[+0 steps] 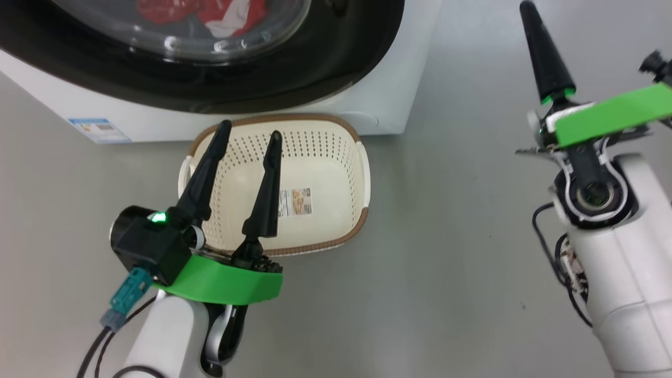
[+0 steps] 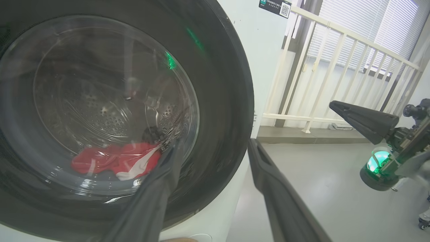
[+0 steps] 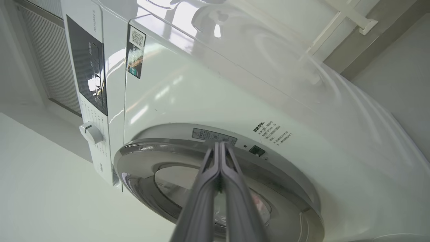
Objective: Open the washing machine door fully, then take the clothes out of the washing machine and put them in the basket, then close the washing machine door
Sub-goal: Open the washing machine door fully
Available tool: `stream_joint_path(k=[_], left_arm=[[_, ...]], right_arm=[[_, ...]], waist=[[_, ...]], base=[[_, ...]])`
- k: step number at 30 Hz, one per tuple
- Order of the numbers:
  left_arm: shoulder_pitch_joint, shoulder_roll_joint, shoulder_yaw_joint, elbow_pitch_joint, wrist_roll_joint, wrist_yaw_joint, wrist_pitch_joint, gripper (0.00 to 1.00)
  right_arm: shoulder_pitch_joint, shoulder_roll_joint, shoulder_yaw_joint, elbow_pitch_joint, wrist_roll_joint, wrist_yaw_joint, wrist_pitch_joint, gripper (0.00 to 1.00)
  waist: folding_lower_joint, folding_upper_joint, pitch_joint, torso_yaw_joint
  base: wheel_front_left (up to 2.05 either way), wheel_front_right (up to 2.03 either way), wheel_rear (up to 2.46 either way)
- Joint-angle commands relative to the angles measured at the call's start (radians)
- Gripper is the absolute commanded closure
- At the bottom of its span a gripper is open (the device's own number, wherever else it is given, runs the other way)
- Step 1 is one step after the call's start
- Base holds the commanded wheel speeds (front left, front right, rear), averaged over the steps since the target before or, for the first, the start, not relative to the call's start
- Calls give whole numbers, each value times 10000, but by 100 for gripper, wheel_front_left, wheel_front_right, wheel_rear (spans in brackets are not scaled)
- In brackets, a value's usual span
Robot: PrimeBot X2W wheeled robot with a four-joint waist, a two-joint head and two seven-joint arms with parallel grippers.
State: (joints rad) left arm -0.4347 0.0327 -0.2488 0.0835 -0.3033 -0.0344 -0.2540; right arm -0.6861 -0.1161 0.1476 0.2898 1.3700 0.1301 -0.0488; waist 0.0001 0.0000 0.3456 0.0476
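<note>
Red clothes (image 1: 210, 16) lie in the drum behind the slightly open washing machine door (image 1: 336, 63). The cream basket (image 1: 325, 157) sits on the floor against the washing machine (image 1: 391, 94). My left gripper (image 1: 250, 129) is spread wide facing the door. My right gripper (image 1: 527, 10) is pinched together, holding nothing.

A smooth grey floor (image 1: 451, 273) with a faint sheen spreads across the head view. In the left wrist view a cream railing (image 2: 295, 117) of slim upright bars stands on a low grey ledge (image 2: 312, 137), with white slatted blinds (image 2: 366, 27) behind it.
</note>
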Motion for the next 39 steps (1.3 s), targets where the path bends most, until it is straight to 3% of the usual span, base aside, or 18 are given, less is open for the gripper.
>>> stream_joint_path(k=[1,9,19,39], left_arm=[[-262,175,253,-388,181,22,-78,0],[-503,175,203,-695,300,14,-78,0],[-677,175,87,-922,261,72,-78,0],[-949,175,-73,-989,159,132,-78,0]], right_arm=[[-423,28,107,-354,584,6,380,100],[-1460,-161,-204,-324,2391,6,2061,100],[-2956,-325,-525,425,3749,6,3825,100],[-5381,-426,-110,2069,4326,6,5469,100]], waist=[[0,0,581,122],[0,0,1349,291],[0,0,2218,629],[0,0,3217,1103]], base=[[0,0,0],[0,0,0],[0,0,0],[0,0,0]])
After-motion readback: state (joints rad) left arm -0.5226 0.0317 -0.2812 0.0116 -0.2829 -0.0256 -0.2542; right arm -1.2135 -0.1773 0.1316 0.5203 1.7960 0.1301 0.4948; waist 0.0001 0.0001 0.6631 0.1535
